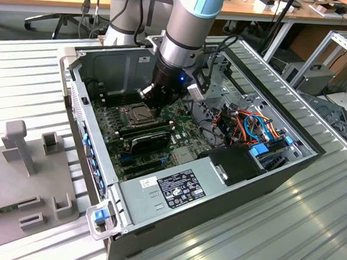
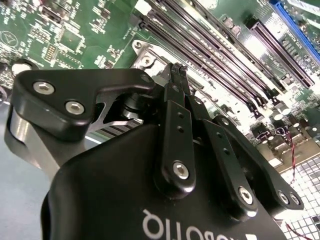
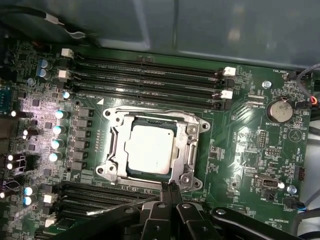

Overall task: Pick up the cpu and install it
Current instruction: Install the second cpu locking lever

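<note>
Starting at the exterior view's left, a grey fixture block (image 1: 23, 174) with upright pegs sits on the ribbed table (image 1: 308, 232), apart from the open PC case (image 1: 217, 191). Inside the case, toward that same side, lies the green motherboard (image 1: 116, 144), and on it the socket (image 1: 137, 113) with its metal frame. The arm (image 1: 189, 25) reaches down from above into the case, its gripper (image 1: 158, 110) low over the board just beside the socket, on the exterior view's right of it. Farther right are a bundle of orange and blue cables (image 1: 253, 126) and a black drive bay (image 1: 236, 163).

In the first wrist view the cpu (image 3: 150, 148) lies flat in the socket (image 3: 152, 150), its pale metal face up, framed on all sides by the silver bracket (the frame looks folded back rather than clamped over it, though that is hard to judge). The gripper (image 3: 169, 192) has its fingertips pressed together at the socket's edge, holding nothing. Long dark memory slots (image 3: 150, 80) run beside the socket.

In the second wrist view the fingers (image 2: 176, 80) likewise meet in a thin closed point above the board.
</note>
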### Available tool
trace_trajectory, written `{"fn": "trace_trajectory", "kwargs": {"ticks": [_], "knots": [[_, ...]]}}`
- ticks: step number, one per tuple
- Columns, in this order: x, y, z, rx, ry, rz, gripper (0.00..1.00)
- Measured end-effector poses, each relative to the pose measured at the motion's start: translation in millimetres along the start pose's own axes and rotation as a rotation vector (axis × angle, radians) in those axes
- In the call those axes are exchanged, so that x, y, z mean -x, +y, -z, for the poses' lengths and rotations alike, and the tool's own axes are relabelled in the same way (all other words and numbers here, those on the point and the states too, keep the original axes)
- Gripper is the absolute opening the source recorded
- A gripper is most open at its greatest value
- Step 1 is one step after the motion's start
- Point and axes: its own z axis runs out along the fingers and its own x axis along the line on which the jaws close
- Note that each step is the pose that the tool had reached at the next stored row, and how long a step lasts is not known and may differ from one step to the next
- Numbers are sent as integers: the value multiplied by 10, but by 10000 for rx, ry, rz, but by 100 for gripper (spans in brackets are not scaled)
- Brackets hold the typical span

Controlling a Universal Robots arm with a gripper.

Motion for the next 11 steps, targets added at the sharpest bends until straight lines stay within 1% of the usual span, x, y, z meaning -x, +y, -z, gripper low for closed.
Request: {"fn": "trace_trajectory", "kwargs": {"ticks": [5, 11], "knots": [[-33, 3, -33, 0, 0, 0, 11], [-94, 10, -74, 0, 0, 0, 11]]}}
